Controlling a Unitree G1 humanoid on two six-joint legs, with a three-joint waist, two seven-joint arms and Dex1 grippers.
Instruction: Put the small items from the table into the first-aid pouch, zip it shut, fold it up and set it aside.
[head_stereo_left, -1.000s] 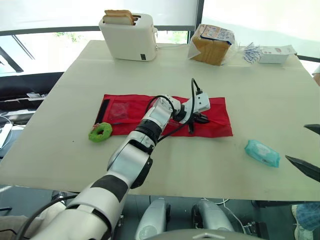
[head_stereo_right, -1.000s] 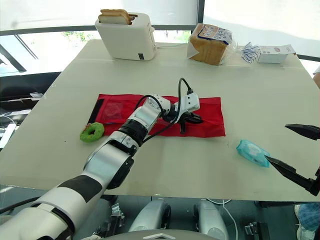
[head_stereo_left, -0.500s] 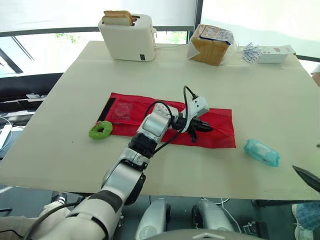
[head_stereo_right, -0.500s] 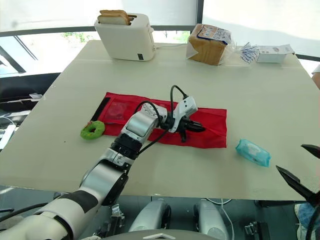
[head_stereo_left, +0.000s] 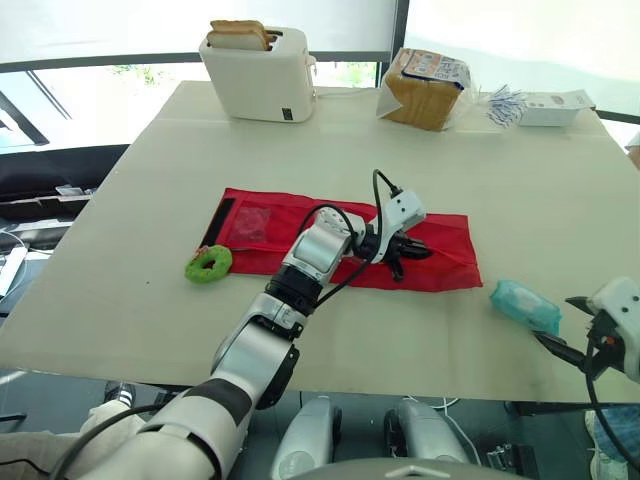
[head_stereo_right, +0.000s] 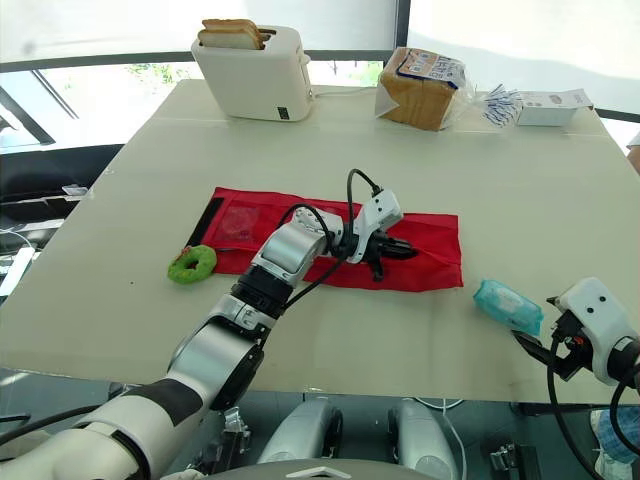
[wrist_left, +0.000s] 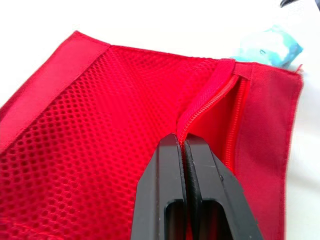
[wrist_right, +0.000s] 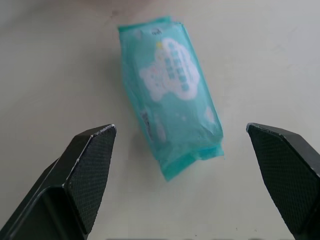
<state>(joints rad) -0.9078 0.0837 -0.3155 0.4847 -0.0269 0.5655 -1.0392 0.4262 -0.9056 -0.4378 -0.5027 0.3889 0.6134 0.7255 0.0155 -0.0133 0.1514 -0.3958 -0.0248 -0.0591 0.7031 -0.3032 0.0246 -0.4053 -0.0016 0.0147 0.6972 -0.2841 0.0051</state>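
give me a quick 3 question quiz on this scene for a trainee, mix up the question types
1. True or false: the right gripper is shut on the wipes pack.
2. The left gripper is shut on: A the toaster; B the red pouch; C the bread bag.
3. Which end of the red pouch is the green ring near, the robot's left or right?
Key: 1 false: it is open, with one finger on either side of the pack. 2 B. 3 left.
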